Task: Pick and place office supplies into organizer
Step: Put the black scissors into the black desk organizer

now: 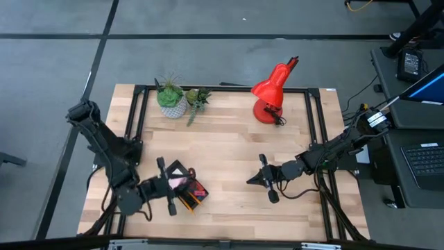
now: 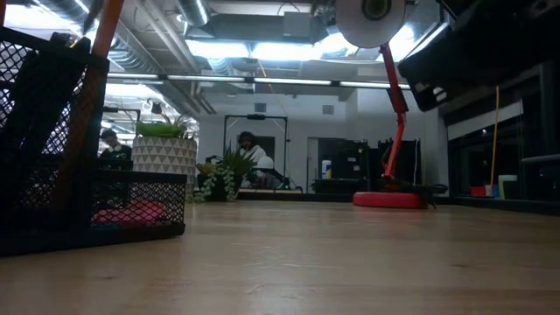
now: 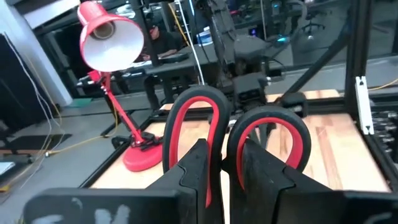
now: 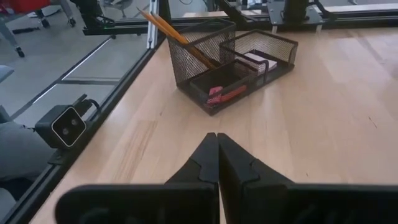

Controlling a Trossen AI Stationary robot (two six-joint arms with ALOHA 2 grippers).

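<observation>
Your scissors [image 3: 239,140] sit in the left gripper [image 3: 227,180]: its two dark fingers are closed partway on the blades just below the red handle loops, which stand up side by side in the left wrist view. From above, that gripper [image 1: 168,185] is at the near left part of the table [image 1: 229,153], over the organizer [image 1: 187,189], but well above it, so that the scissors do not touch it.

The organizer is a black wire-mesh tray with a taller cup section and lower compartments — in the right wrist view [image 4: 231,59] you can see orange pencils [image 4: 177,38] leaning out of the cup, a pink-and-white pad [image 4: 259,60] lying in one low compartment and small red and pink pieces [image 4: 224,95] in the front one. In the low view the mesh [image 2: 83,175] fills the near left edge, with a pink shape showing through it.

Your right gripper [image 1: 254,179] is out near the middle of the table, well apart from the organizer and pointing toward it; its fingers [image 4: 205,163] are pressed together with nothing between them.

Farther back stand a red desk lamp [image 1: 272,94] and two potted plants [image 1: 179,98] along the far edge. In the room beyond the table — low view — a person [image 2: 252,157] sits at a desk.
</observation>
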